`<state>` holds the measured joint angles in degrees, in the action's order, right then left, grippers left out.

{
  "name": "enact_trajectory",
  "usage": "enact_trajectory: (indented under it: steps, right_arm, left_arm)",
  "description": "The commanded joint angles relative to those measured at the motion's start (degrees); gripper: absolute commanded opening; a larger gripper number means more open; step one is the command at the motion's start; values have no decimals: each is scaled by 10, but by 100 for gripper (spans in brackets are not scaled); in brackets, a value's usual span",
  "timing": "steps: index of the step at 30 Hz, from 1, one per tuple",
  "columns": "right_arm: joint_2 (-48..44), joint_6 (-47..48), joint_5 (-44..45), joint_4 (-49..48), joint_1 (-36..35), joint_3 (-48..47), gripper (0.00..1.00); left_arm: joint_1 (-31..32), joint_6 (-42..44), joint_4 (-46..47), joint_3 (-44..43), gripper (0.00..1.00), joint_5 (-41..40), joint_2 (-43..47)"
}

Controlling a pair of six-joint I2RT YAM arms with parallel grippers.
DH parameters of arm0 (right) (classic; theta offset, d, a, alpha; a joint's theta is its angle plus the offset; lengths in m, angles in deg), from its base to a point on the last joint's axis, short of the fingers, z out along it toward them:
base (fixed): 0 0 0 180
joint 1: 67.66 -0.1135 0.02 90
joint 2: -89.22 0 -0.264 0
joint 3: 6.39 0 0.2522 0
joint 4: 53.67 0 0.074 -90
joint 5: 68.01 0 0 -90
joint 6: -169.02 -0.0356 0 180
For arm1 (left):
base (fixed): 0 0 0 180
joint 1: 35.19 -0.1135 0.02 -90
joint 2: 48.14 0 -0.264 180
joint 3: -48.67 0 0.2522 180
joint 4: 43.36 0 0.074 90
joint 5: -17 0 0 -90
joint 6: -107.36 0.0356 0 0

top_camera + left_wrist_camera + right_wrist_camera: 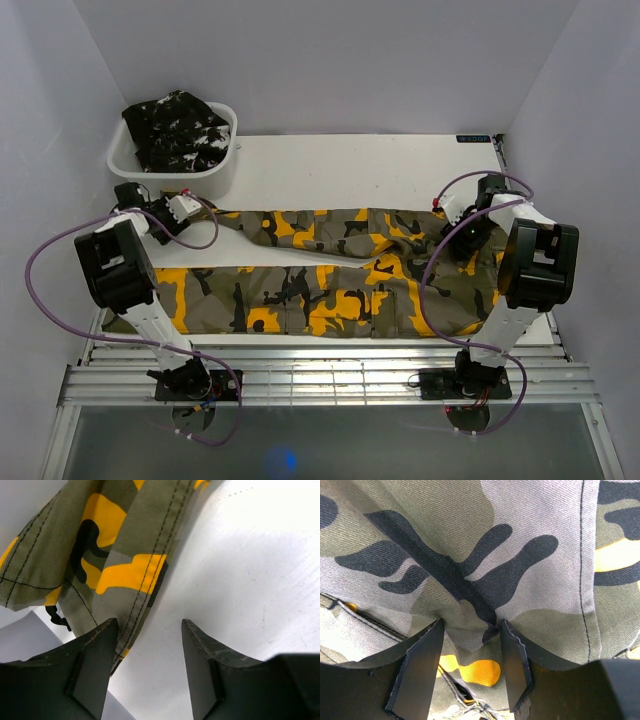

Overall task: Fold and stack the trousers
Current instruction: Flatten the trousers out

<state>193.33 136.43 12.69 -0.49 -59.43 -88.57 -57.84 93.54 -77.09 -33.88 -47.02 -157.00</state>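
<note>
**A:** Anything hidden on the olive-grey trousers (330, 300)?

**B:** Spread lengthwise across the table (400, 160), waist to the right, both legs running left. Cannot see the near leg's hem: covered by the left arm (125, 270). Same for the near corner of the waist, tucked under the right arm (530, 260).

**A:** And the black trousers (175, 125)?

**B:** Heaped in the white tub (218, 168) at the far left corner of the table, piled above its rim. Cannot tell folded from crumpled; too dark to read any seam.

**A:** Left gripper (149, 627)?

**B:** Sits at the end of the far leg, just in front of the tub. Holds its fingers (95, 670) well apart. Touches the stitched hem edge with the finger on the left of the wrist view, and hides that edge lower down. Shows bare table across the rest of the gap, up to the other finger. Clamps nothing.

**A:** Right gripper (472, 625)?

**B:** Down on the far edge of the waist end. Hard to read from above, mostly masked by its own arm. Up close, sees nothing but cloth, so no telling which part of the waist. Keeps its fingers (420, 670) partway apart, resting on the olive-grey cloth, which lies loose across the open gap, not pinched.
</note>
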Motion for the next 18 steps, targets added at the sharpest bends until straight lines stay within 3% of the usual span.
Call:
enact_trajectory:
  steps: [1, 6, 9, 11, 14, 18]
  right_arm:
    - [-18, 5, 14, 3, 2, 8, 55]
    - [-18, 17, 31, -10, 2, 16, 52]
    - [-14, 17, 31, -14, 2, 8, 50]
    - [-16, 17, 31, -16, 2, 7, 49]
    - [-29, 18, 35, -25, 3, 21, 49]
    - [-53, 32, 42, -45, 12, 55, 48]
  left_arm:
    - [-2, 26, 54, 46, 63, -15, 37]
    - [4, 5, 182, 49, 47, -93, 8]
    - [2, -13, 170, 20, 28, -109, 21]
    - [0, -17, 100, -7, 14, -98, 38]
    - [-5, -17, -9, -26, 1, -80, 91]
    - [-7, -10, -143, -35, 0, -80, 179]
